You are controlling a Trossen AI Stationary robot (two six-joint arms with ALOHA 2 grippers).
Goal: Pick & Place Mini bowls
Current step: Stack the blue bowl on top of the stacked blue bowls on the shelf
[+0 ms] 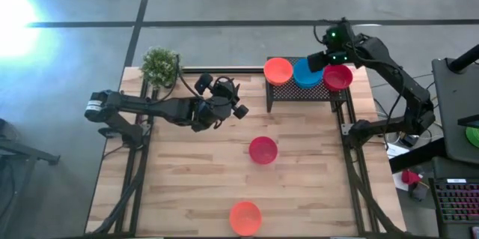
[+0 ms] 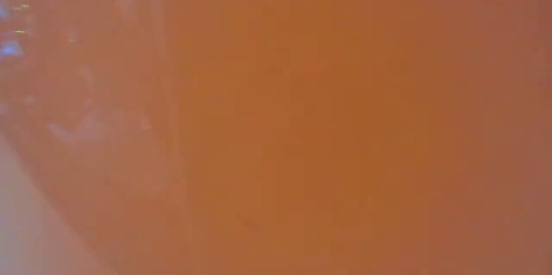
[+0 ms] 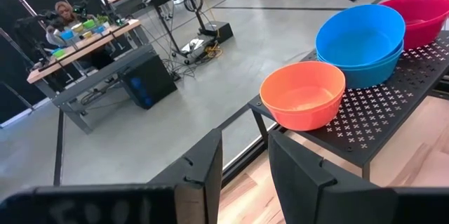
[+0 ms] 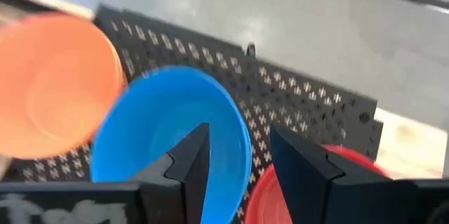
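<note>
Rack [image 1: 299, 93]: black perforated shelf standing at the far edge of the wooden surface [image 1: 187, 186], carrying an orange bowl [image 1: 278, 70], a blue stack [image 1: 306, 73] and a red bowl [image 1: 337, 77] in a row.
Loose bowls: a second red bowl [image 1: 263, 150] is lying mid-surface; a second orange bowl [image 1: 245, 217] is sitting at the near edge, filling the low view.
Right hand [image 4: 238, 161]: hovering over the rack above the blue stack and the red bowl on the rack, fingers parted, holding nothing.
Left hand [image 3: 245, 175]: waiting near the potted plant [image 1: 160, 65], released and empty, pointing toward the rack.
Deciding relation: both loose bowls are lying on the near side of the rack, well apart from either hand; the mid-surface red one looks nearer the left hand.
Long axis: none, the bowls being round.
</note>
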